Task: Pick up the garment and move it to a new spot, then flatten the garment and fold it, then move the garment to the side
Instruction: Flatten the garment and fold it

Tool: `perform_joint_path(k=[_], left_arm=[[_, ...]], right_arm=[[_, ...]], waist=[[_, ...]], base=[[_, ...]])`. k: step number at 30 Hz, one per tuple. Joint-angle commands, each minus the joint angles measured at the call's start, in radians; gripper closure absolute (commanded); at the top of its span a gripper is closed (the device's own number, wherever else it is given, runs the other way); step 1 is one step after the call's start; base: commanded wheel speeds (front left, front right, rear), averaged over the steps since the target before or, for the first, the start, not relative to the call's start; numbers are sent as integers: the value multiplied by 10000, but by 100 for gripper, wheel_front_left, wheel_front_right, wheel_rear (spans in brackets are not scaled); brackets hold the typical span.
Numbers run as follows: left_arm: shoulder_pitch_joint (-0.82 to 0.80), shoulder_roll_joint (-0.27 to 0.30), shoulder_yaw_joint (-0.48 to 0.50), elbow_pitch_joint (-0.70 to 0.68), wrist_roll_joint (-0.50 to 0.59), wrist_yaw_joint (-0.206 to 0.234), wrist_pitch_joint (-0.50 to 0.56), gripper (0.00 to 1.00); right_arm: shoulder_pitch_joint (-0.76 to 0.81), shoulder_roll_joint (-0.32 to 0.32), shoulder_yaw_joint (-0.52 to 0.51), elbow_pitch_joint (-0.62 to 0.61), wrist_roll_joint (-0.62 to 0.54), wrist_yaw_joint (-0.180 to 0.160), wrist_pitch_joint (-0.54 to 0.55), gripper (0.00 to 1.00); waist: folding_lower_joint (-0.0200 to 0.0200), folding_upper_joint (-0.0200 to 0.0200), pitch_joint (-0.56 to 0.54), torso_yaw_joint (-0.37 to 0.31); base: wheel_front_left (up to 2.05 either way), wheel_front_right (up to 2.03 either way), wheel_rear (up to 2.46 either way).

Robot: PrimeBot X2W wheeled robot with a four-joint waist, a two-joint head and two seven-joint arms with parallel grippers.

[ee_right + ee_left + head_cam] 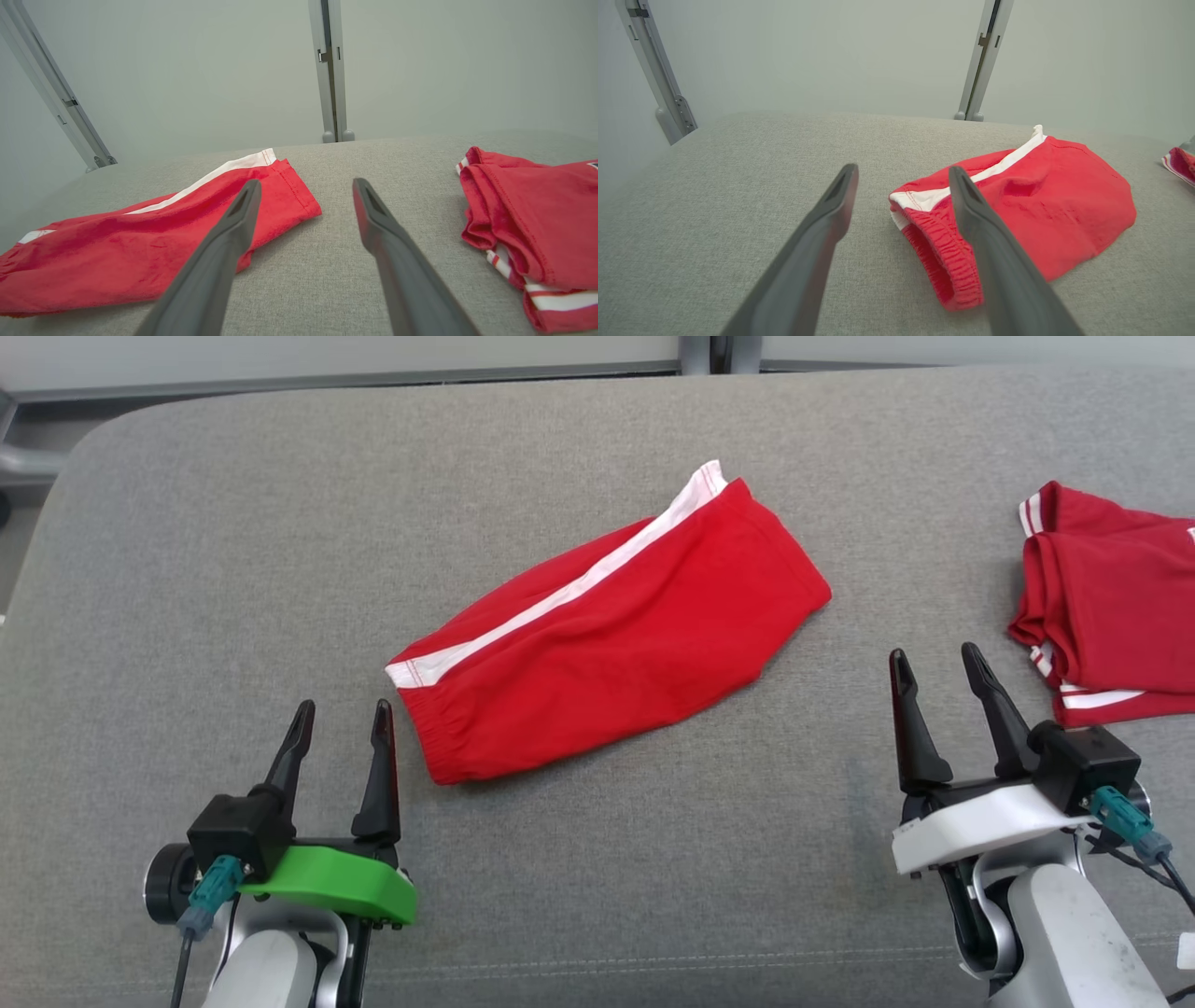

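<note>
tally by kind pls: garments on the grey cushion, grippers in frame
Garments: 2, the red shorts with a white stripe at centre and a red-and-white garment bunched at the right edge
Grippers: 2, the left gripper and the right gripper, both open and holding nothing
Total: 4

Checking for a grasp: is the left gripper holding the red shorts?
No, the left gripper stands open and empty beside the red shorts.

Shorts on cushion, other garment rightward
</note>
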Motion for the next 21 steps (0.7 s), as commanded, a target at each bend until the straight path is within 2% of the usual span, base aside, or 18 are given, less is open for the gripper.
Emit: perform_joint_path(k=[1, 14, 17, 19, 21], left_arm=[[115, -6, 55, 26, 66, 75, -44, 0], [-216, -161, -107, 219, 154, -105, -44, 0], [-387, -305, -171, 246, 41, -188, -17, 0], [-588, -384, -246, 218, 58, -216, -6, 0], [-682, -428, -298, 213, 77, -249, -6, 0]], right_arm=[[130, 39, -35, -58, -63, -9, -27, 0], [-266, -80, -104, 503, 441, -9, -27, 0], [-613, -151, -126, 956, 1123, -9, 43, 0], [-1017, -518, -140, 1299, 1354, -12, 193, 0], [-1218, -594, -95, 1502, 1590, -10, 322, 0]], waist=[[1, 0, -182, -126], [1, 0, 2, 165], [1, 0, 183, 335], [1, 0, 361, 496], [1, 0, 452, 589]], base=[[0, 0, 0], [0, 0, 0], [0, 0, 0], [0, 0, 0], [0, 0, 0]])
